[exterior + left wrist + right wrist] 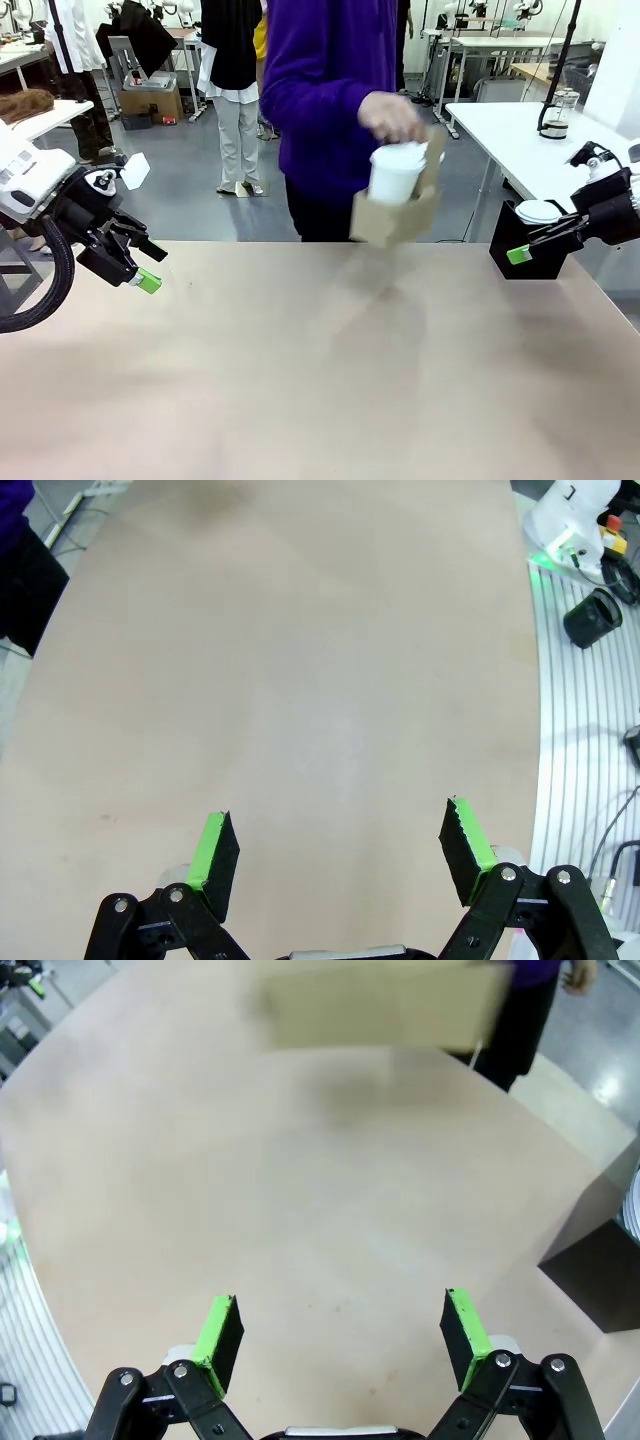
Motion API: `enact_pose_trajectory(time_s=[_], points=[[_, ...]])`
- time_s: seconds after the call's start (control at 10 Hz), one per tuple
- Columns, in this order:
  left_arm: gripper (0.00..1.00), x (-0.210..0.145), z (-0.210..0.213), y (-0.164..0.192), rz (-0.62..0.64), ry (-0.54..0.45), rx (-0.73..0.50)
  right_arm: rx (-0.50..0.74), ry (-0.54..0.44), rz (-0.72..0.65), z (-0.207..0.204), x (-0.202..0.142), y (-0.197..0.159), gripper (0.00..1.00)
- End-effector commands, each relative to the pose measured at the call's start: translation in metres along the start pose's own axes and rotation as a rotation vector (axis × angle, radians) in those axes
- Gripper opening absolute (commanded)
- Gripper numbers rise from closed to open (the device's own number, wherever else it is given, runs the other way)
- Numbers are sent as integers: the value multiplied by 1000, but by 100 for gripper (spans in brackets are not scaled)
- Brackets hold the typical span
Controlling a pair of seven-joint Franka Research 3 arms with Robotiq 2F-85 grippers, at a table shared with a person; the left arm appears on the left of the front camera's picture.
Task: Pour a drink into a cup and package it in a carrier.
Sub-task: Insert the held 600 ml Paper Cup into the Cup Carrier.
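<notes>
No writing legible on cup (396, 172) or carrier (392, 214).

Bright, even overhead light; soft shadows on the table (300, 380) — carrier (395, 215) motion-blurred; wrist edges bowed.

The table (300, 380) lies bare across its middle; a black box (525, 262) blocks its far right corner.
</notes>
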State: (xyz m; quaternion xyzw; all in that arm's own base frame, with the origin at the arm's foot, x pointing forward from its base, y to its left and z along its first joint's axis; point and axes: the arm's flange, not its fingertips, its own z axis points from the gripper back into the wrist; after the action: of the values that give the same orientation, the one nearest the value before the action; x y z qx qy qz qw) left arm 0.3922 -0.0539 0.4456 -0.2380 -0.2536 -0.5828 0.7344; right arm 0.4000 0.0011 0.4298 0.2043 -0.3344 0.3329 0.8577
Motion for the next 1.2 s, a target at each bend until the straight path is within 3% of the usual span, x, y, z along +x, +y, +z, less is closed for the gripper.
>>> enact_pose_trajectory(time_s=[0.0, 1.1], points=[[100, 0, 0, 0, -3, -22, -7, 7, 8, 0, 0, -3, 0, 100], [100, 0, 0, 0, -3, -22, -7, 7, 8, 0, 0, -3, 0, 100]])
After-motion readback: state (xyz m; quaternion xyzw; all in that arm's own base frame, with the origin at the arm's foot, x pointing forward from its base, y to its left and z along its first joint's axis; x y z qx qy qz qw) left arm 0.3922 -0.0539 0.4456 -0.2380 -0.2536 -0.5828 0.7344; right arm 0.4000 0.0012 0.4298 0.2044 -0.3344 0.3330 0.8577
